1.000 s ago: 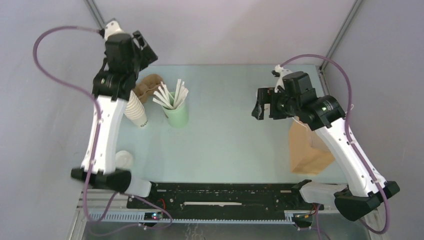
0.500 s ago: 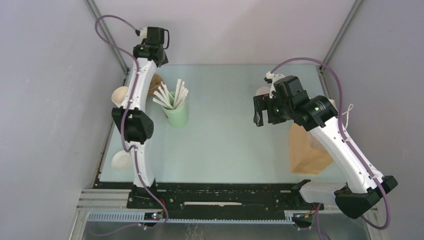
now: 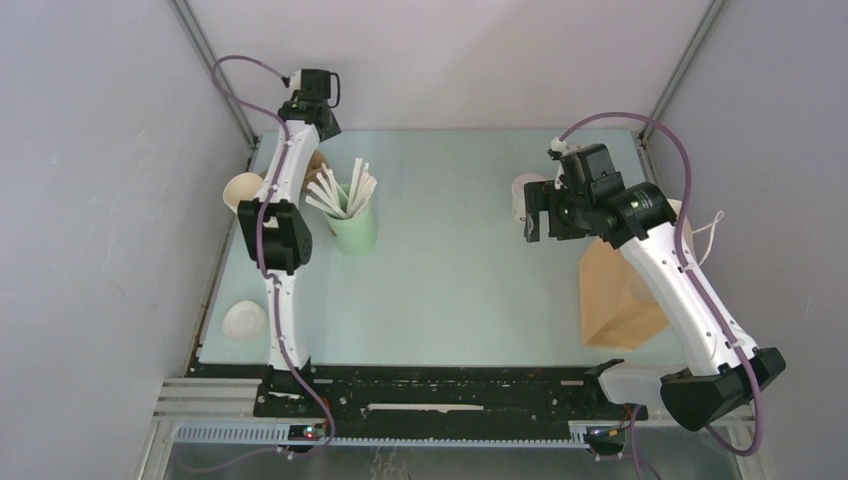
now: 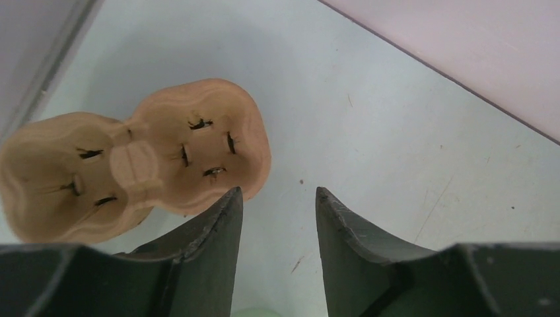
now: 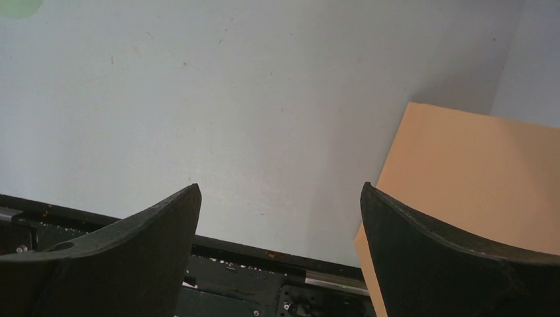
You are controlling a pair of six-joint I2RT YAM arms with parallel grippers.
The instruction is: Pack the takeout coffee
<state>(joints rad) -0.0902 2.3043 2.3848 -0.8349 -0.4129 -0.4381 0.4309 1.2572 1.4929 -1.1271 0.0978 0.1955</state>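
The takeout coffee, a small cream-white paper cup [image 3: 522, 191], stands at the back right of the table, just left of and behind my right gripper [image 3: 533, 218]. No lid shows on it. My right gripper is open and empty. Its wrist view [image 5: 279, 191] shows only bare table and the brown paper bag [image 5: 475, 178], not the cup. My left gripper [image 3: 322, 128] is stretched to the far back left. It is open and empty [image 4: 279, 195] above the table, beside a brown two-cup carrier [image 4: 132, 158]. A round white lid [image 3: 243, 320] lies at the front left.
A pale green cup of white sticks [image 3: 352, 222] stands at the back left. A stack of cream cups [image 3: 241, 189] stands by the left edge. The carrier [image 3: 314, 163] is partly hidden by my left arm. The paper bag [image 3: 612, 295] stands at the right, under my right arm.
My left arm has come down at the far back left corner. My right gripper has shifted a little right, uncovering the small cup.
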